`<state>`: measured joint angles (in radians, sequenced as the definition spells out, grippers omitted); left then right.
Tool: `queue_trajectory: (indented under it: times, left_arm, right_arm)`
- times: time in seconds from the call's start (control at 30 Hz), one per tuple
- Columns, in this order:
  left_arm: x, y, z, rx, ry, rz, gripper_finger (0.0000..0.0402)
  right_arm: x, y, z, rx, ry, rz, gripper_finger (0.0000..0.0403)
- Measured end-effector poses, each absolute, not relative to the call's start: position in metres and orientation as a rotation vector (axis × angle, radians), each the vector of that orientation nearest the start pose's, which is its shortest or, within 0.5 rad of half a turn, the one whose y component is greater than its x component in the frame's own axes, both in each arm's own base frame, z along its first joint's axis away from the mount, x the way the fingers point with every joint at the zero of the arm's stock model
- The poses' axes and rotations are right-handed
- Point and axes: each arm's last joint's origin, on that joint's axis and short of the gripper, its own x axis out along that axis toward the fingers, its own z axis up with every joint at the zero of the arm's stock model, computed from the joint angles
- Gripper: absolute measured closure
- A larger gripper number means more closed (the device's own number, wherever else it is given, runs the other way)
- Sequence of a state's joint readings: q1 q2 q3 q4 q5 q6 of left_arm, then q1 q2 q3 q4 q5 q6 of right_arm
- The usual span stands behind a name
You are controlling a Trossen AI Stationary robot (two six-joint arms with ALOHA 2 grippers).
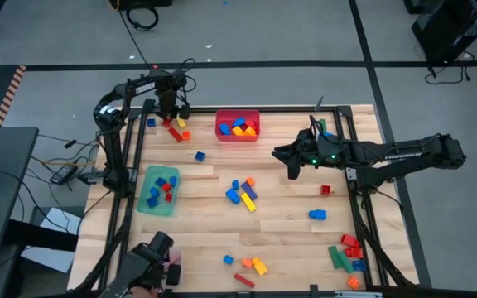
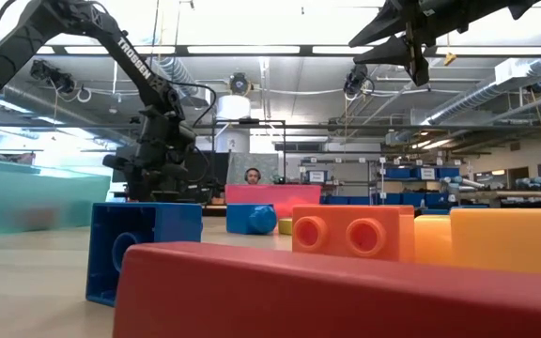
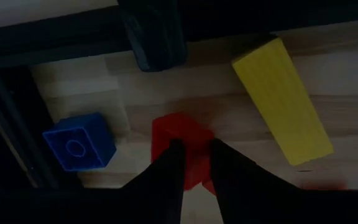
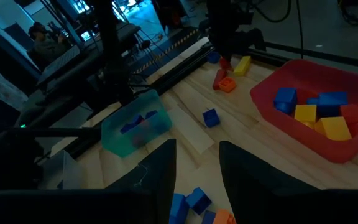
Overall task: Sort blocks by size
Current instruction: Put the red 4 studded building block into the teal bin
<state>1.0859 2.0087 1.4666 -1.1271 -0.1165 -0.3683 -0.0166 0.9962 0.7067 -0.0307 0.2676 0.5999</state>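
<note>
The left gripper [image 3: 192, 163] is down at the far left corner of the tabletop [image 1: 288, 248], its fingers narrowed around a small red block [image 3: 182, 140]; they flank its near edge, but whether they are pressing on it I cannot tell. The risk here is a shallow hold: the fingers appear to catch only one end of the block, so it could twist or slip out on lifting, and a slide sideways could knock the long yellow block [image 3: 282, 99] lying just beside it or the small blue block [image 3: 78, 148] nearby on the other side. The red block is squat and smooth-sided, a small brick among the scattered blocks, sitting flat on the wood. The right gripper [image 1: 292, 168] hovers high over the middle of the tabletop, fingers partly apart and holding nothing, near the red bin [image 1: 237, 134] that already holds blue and yellow blocks. A green bin [image 1: 157, 189] with blue and red blocks sits at the left, and many blocks lie unsorted across the wood.
</note>
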Motion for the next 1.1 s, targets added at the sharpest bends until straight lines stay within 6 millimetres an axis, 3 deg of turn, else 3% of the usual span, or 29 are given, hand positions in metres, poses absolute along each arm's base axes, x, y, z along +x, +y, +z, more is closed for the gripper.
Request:
queue_trajectory:
  times: [0.33, 0.7, 0.9, 1.1]
  left_arm:
    - [0.169, 0.318, 0.174, -1.073, 1.429, 1.191, 0.0366]
    - [0.172, 0.306, 0.207, -1.011, 1.351, 1.202, 0.0397]
    - [0.171, 0.305, 0.207, -0.986, 1.389, 1.167, 0.0368]
    - [0.171, 0.307, 0.207, -0.954, 1.381, 1.145, 0.0298]
  right_arm:
    - [0.219, -0.011, 0.283, 0.552, 0.227, -0.358, 0.0266]
    - [0.219, -0.01, 0.282, 0.557, 0.235, -0.335, 0.0266]
    - [0.219, -0.01, 0.282, 0.559, 0.239, -0.321, 0.0266]
    - [0.219, -0.01, 0.282, 0.56, 0.24, -0.319, 0.0266]
